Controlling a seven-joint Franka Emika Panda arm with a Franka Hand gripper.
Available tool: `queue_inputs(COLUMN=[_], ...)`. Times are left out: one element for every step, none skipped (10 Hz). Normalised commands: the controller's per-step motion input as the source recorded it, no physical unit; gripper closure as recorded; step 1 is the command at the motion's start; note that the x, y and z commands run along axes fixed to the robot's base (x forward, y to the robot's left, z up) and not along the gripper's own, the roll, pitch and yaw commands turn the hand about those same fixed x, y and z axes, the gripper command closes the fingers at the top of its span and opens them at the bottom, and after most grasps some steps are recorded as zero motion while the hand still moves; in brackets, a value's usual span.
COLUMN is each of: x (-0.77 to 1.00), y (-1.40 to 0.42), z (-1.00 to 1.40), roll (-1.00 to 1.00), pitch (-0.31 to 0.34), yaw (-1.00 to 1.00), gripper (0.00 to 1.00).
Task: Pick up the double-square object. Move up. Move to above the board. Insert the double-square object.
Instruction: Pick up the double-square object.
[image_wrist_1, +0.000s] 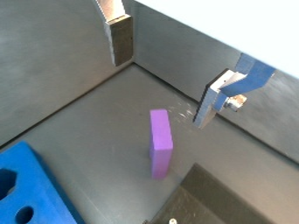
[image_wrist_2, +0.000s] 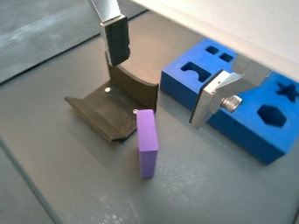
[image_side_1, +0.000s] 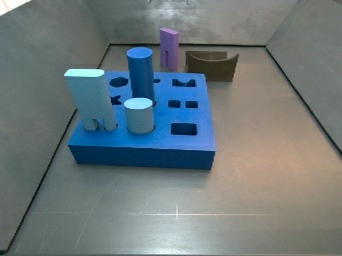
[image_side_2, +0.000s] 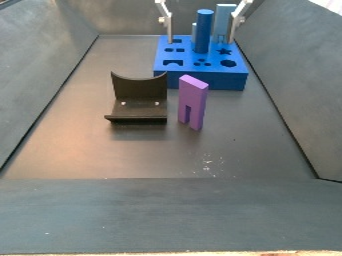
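Observation:
The double-square object (image_side_2: 194, 102), a tall purple prism, stands upright on the grey floor between the dark holder and the board. It also shows in the side view (image_side_1: 170, 48) and in both wrist views (image_wrist_1: 160, 144) (image_wrist_2: 147, 144). The board (image_side_1: 140, 150) is a thick blue slab with dark shaped holes; it shows too in a side view (image_side_2: 171, 62) and the wrist views (image_wrist_2: 187, 79) (image_wrist_1: 30, 188). My gripper (image_wrist_1: 163, 74) (image_wrist_2: 163, 74) is open and empty, well above the prism, which sits below the gap between the fingers (image_wrist_2: 117, 44). Its fingertips show at the top of a side view (image_side_2: 203, 12).
A dark olive-brown open holder (image_side_2: 138, 97) (image_wrist_2: 111, 109) (image_side_1: 211, 65) stands beside the prism. On the board stand a dark-blue cylinder (image_side_1: 139, 70), a light-blue block (image_side_1: 87, 95) and a pale short cylinder (image_side_1: 139, 115). Grey walls enclose the floor.

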Motion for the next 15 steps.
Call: queue_inputs(x=[0.23, 0.06, 0.00, 0.00, -0.11, -0.07, -0.07, -0.13, -0.12, -0.04, 0.00, 0.03, 0.05, 0.00, 0.00], y=[0.16, 0.15, 0.13, 0.07, 0.04, 0.01, 0.00, 0.00, 0.00, 0.00, 0.13, 0.13, 0.00, 0.00, 0.00], z=[-0.18, -0.41, -0.63, -0.79, -0.83, -0.80, -0.80, -0.83, -0.80, -0.58, -0.27, -0.13, 0.00, 0.00, 0.00], roll=[-0.01, 0.00, -0.08, -0.16, -0.13, -0.19, -0.22, -0.20, -0.22, -0.24, -0.41, -0.35, 0.00, 0.00, 0.00], pitch=[0.003, 0.000, -0.040, -0.054, -0.069, -0.123, -0.131, -0.080, -0.123, -0.074, -0.034, 0.000, 0.060, 0.000, 0.000], yaw=[-0.81, -0.84, -0.82, -0.85, -0.87, -0.87, -0.89, -0.94, -0.94, -0.91, -0.64, -0.41, -0.06, 0.00, 0.00], gripper=[0.00, 0.00, 0.00, 0.00, 0.00, 0.00, 0.00, 0.00, 0.00, 0.00, 0.00, 0.00, 0.00, 1.00, 1.00])
